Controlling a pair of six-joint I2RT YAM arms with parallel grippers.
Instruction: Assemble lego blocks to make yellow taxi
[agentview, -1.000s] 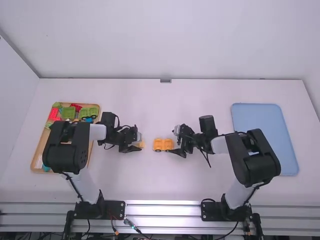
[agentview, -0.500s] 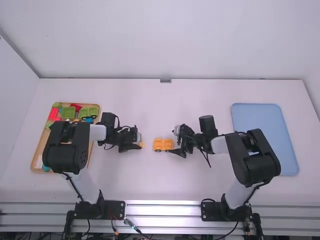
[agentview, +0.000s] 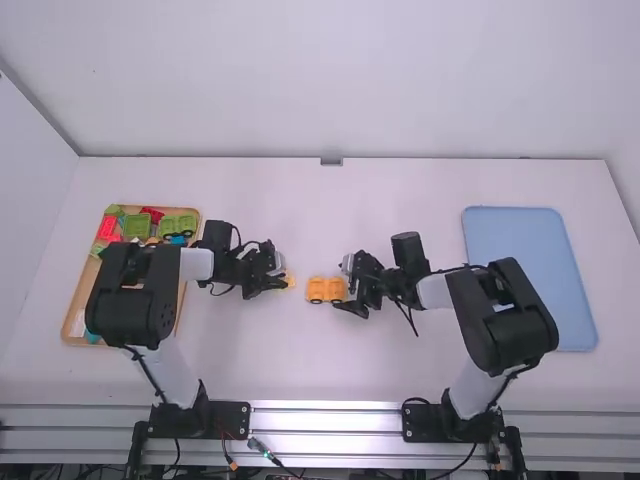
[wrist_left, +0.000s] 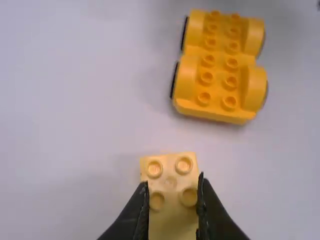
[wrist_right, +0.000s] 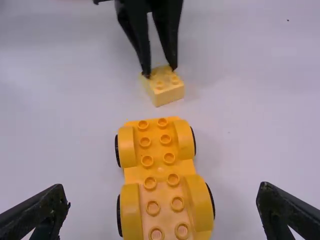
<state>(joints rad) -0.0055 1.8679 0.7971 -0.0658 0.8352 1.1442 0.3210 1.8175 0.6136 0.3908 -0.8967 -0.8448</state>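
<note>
yellow block (wrist_left: 171, 192), left gripper (agentview: 281, 276) around it

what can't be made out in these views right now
- Left wrist view: near end of the pale yellow block, behind the left gripper and cut off by the bottom edge.
- Right wrist view: near end of the yellow wheeled base, cut off by the bottom edge.
- High view: part of the wooden tray, under the left arm.
</note>
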